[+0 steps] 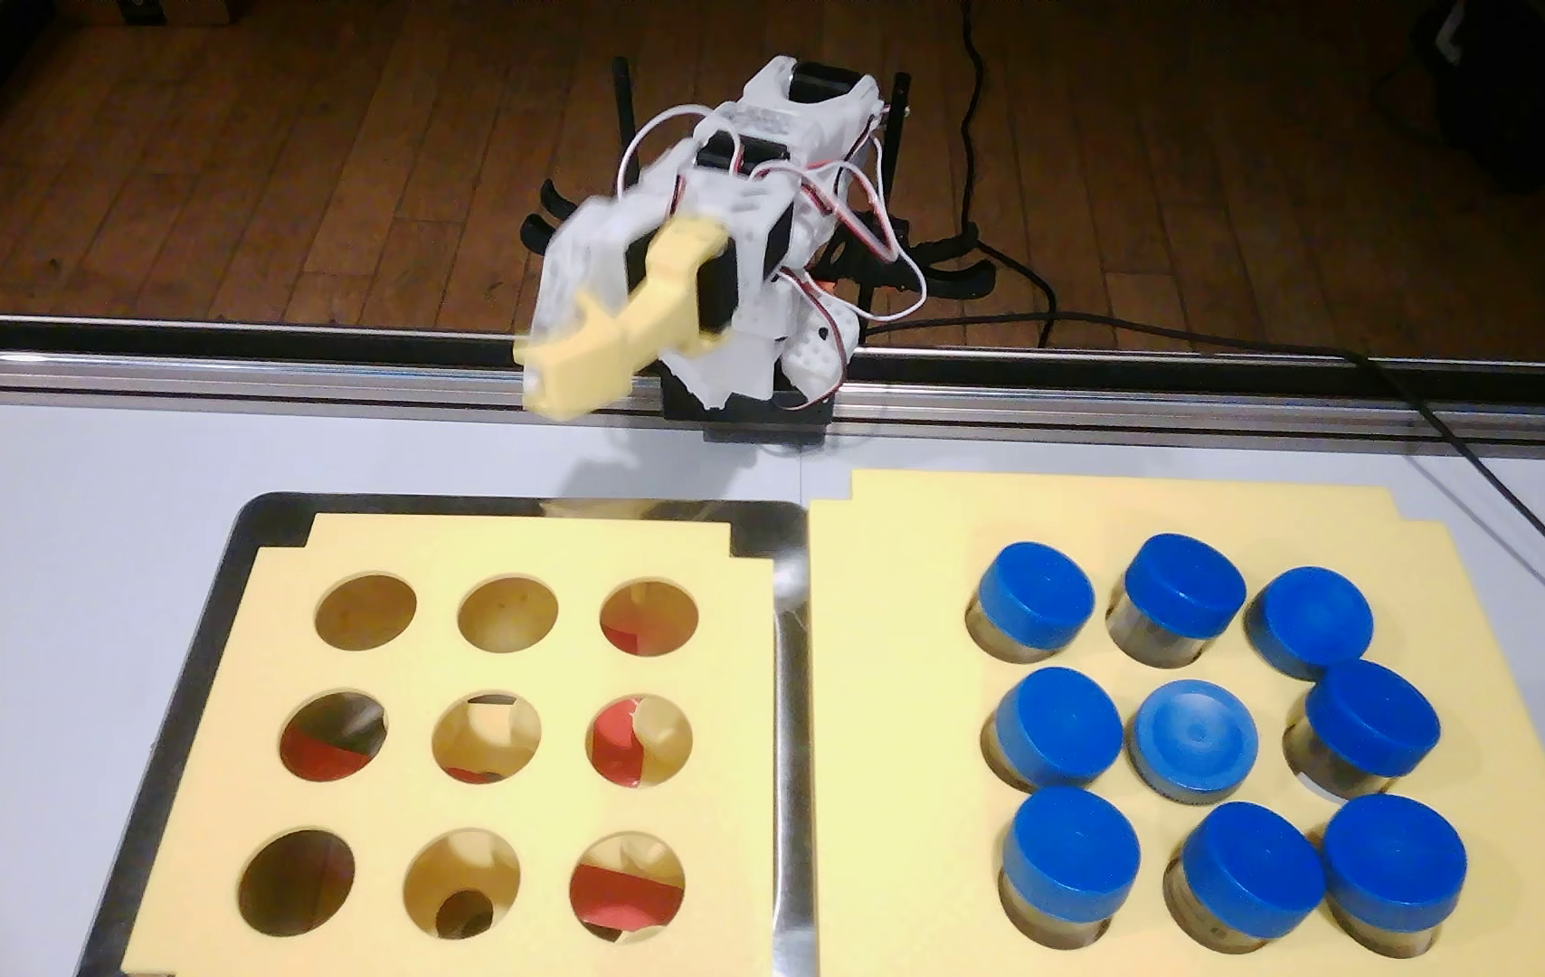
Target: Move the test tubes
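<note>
White table, wood floor behind; task not started.
Nine blue-capped tubes all sit in right foam rack; left tray's foam insert has nine empty holes. Gripper raised near base, blurred, holds nothing, jaw state unclear.

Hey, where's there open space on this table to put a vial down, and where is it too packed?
Free: all nine holes of the left foam sheet in the metal tray, the bare white table left of the tray, and the strip between the sheets and the rail. Crowded: the right foam sheet, where nine blue-capped vials stand close together.
</note>
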Available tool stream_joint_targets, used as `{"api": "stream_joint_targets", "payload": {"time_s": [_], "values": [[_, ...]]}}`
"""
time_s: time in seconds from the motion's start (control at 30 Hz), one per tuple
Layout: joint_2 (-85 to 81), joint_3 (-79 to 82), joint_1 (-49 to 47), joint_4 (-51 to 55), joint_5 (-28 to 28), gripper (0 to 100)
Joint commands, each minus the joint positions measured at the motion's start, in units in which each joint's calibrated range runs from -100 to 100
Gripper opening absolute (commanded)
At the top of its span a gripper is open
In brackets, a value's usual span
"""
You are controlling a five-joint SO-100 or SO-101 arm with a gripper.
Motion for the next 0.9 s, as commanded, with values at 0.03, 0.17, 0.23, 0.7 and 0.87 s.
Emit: {"api": "stream_joint_targets", "payload": {"time_s": [0.03,0.17,0.23,0.7,0.87], "values": [[-0.7,0.8,-5.8,15.9,-0.1,1],[-0.7,0.8,-10.6,43.7,0.3,1],[-0.7,0.8,-11.1,56.4,0.1,1],[-0.6,0.8,-10.5,69.5,-0.1,1],[-0.6,0.8,-10.5,69.5,-0.1,1]]}}
